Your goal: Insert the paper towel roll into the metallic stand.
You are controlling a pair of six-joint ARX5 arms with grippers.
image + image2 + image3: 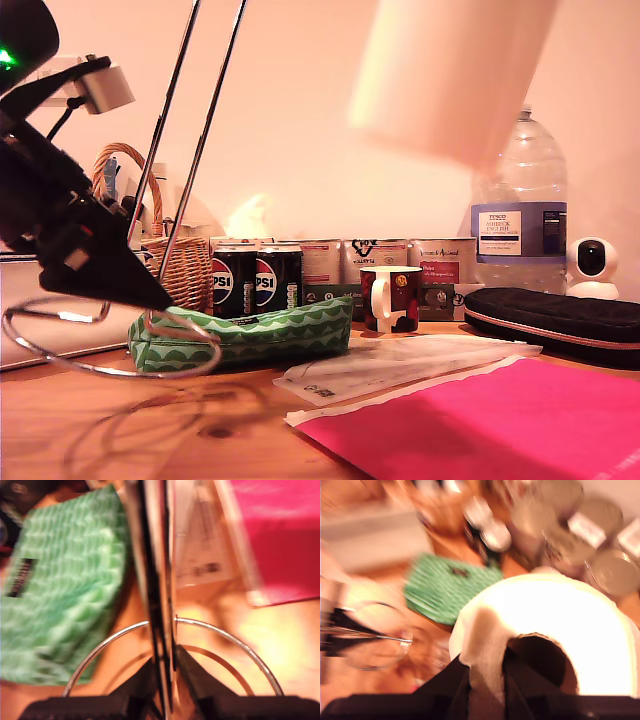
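The metallic stand (120, 330) was held tilted at the exterior view's left, its ring base lifted wholly off the wooden tabletop (150, 430) and its two upright rods leaning toward the top of that view. The first end effector (162, 672) was seen closed on the stand's upright loop, the black fingers (192, 680) pressed against the rods just above the ring. In the exterior view the same black end effector (150, 295) sat low at the left, beside a green patterned pencil case (250, 335).

The paper towel roll (450, 75) was held in the air at the top of the exterior view, blurred and tilted, well above the tabletop and apart from the stand. The second end effector (485, 680) was closed on the roll's wall, one finger inside the cardboard core and one outside, with the roll's end (560, 630) facing the camera.

Behind the pencil case stood a wicker basket (175, 265), two Pepsi cans (255, 282), a row of tins (375, 258) and a dark floral mug (390, 298). A large water bottle (520, 215), a small white camera (592, 268) and a black zip case (555, 318) were at the exterior view's right, with a pink mailer (500, 425) in front.
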